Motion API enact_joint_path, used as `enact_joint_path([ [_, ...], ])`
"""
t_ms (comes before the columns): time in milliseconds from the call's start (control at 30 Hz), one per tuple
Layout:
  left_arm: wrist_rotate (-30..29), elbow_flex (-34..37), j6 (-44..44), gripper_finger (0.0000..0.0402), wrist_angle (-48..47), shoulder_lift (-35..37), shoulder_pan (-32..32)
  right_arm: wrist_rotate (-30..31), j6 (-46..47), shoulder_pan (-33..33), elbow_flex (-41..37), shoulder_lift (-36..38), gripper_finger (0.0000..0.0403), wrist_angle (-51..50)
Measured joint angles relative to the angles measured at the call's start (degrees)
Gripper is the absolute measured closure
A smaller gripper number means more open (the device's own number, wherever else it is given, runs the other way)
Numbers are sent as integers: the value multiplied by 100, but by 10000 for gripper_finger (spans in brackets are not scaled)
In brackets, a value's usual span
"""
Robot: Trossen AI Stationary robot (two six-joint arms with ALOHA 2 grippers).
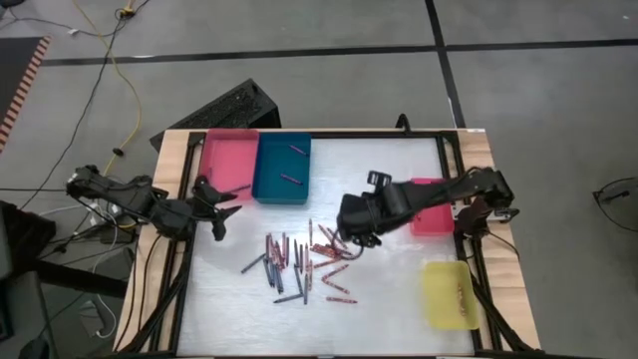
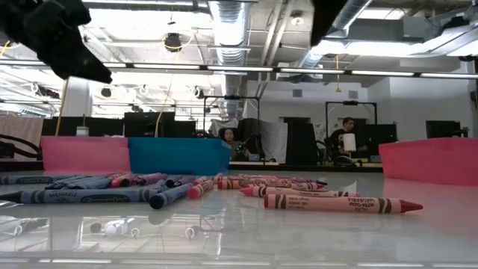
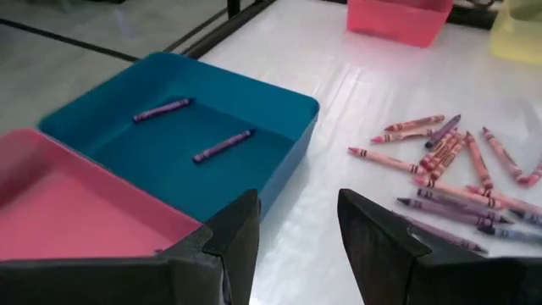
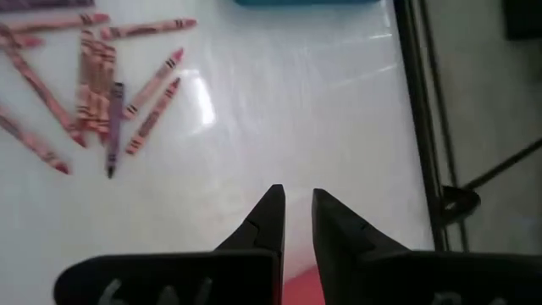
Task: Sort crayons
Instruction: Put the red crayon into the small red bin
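Your left hand [image 3: 296, 246] hangs by the blue tray [image 1: 281, 168], jaws apart and empty. Your right hand [image 4: 295, 222] hangs by the crayons [image 1: 304, 264] heaped mid-worktop [image 1: 389, 309], jaws a narrow gap, nothing held. Crayons lie touching, so a pinch may drag two or roll one off. The left wrist view shows two crayons in the blue tray; the low view hides them

table [image 1: 399, 179]: glossy, reflective | blue tray [image 3: 254, 161]: smooth plastic | crayons [image 2: 340, 202]: paper-wrapped
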State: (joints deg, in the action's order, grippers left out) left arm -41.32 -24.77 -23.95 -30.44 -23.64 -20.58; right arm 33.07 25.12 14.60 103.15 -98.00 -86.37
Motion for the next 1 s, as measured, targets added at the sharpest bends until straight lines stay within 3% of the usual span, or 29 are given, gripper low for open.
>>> enact_joint_path([
  [100,-7,248,-350,252,541,0,0,554,-470,-7,-761,99,346,764],
  [233,-245,425,-570,252,1305,0,4,981,-2566,-571,-1353,230,347,2414],
  [300,-563,425,-389,252,1684,1,27,608,-3639,-1071,-1349,444,348,3189],
  [433,-791,421,-17,252,2341,94,179,-1281,-4695,-2197,-1333,1053,349,3954],
  [567,-797,421,-927,253,2434,90,301,-3321,-4538,-3309,-1338,1682,349,3973],
  [700,-1344,419,-1879,253,2175,79,522,-4589,-3202,-4142,-1641,2113,349,3667],
  [833,-1430,419,-2814,253,1546,79,848,-4945,-2502,-4203,-2551,2699,349,3546],
  [1000,-857,419,-3340,253,781,68,1214,-4949,-2758,-3989,-3848,3343,349,5383],
])
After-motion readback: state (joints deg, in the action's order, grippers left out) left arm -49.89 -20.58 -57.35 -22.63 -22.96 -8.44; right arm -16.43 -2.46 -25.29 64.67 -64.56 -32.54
